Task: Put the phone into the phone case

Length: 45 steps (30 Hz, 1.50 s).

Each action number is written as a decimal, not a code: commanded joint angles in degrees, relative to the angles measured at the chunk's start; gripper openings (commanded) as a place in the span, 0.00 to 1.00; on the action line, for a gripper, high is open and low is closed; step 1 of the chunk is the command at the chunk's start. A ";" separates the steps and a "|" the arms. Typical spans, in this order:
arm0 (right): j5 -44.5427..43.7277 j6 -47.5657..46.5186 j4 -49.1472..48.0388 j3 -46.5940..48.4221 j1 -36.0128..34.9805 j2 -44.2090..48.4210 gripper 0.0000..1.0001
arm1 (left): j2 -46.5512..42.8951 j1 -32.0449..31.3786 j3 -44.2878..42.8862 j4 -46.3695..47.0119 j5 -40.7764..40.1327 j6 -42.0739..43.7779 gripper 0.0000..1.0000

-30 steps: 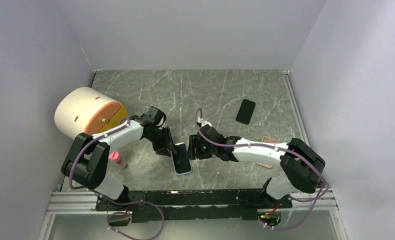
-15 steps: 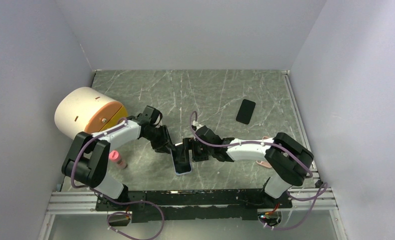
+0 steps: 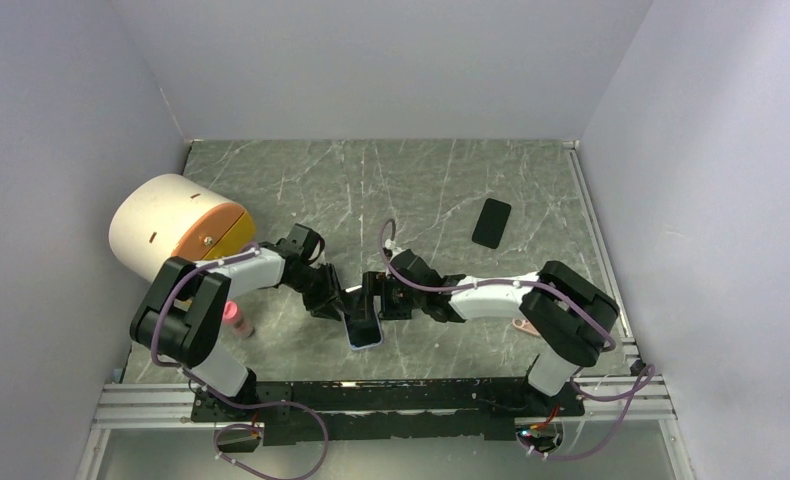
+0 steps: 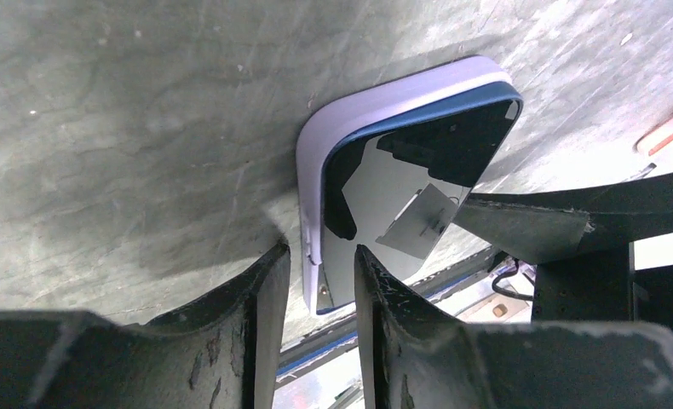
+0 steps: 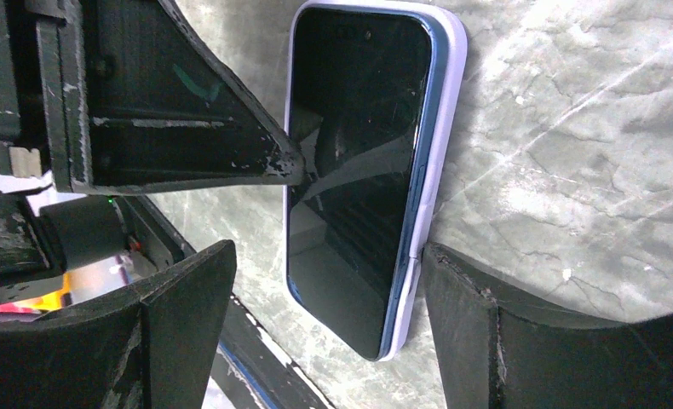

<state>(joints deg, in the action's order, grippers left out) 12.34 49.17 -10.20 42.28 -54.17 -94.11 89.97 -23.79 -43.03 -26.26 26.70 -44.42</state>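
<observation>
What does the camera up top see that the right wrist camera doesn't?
Only the top view shows the big white and orange drum, a black slab lying farther back and a pink thing. Only the right wrist view shows the blue rim of the phone inside the lilac case. Both show the phone, with the left gripper touching it and the right gripper open beside it.

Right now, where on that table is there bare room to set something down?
Free: the far table strip between the white drum and black phone. Crowded: the near middle, where the left tool and right tool meet at the cased phone.
</observation>
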 commanded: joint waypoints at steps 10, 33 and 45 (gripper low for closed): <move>12.51 12.38 -26.38 -5.50 4.29 -1.91 0.80 | -0.56 0.15 3.48 6.20 4.71 -1.46 0.34; 22.30 22.59 -49.67 -9.78 4.45 -6.93 0.77 | -5.42 0.18 6.11 5.97 4.06 -2.59 0.37; 25.34 23.18 -50.84 -9.04 4.20 -9.50 0.74 | -7.30 0.19 6.52 4.94 2.86 -1.70 0.38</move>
<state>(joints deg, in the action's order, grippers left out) 29.54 68.97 -50.43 31.07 -47.59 -103.77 83.79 -22.81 -36.58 -26.02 28.08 -45.63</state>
